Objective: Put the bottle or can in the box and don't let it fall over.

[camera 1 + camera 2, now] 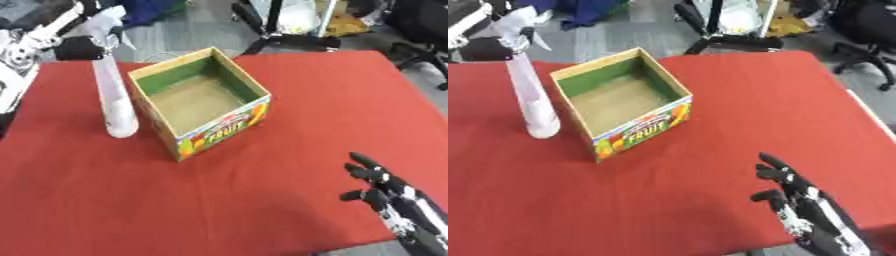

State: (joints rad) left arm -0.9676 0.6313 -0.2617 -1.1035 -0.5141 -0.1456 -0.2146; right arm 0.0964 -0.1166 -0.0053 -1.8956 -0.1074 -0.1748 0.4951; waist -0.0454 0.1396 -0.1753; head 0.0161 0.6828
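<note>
A big red cloth (262, 200) covers the table, and it has a few soft wrinkles in it. Behind the table is a grey floor with black chair legs (289, 40), something blue (153, 10) and something yellow (350, 22) lying on it. In the middle of the cloth sits an open cardboard box (199, 102). It is turned a bit, so one corner points down toward the robot. The inside is plain brown at the bottom and green on the far walls. The front side has bright pictures and the word "FRUIT" (647, 129) in big letters. No other words can be read. The box has nothing in it. Just to the left of the box stands a tall white bottle (114, 100). Its bottom rests on the red cloth, just beside the box, and it leans a little. No label shows on it. The left hand (83, 47) is up at the top of the bottle, and its black fingers are curled round the neck. The right hand (394, 197) is down in the lower right corner, well away from the box. Its fingers are spread apart and point left, and they hold nothing.
</note>
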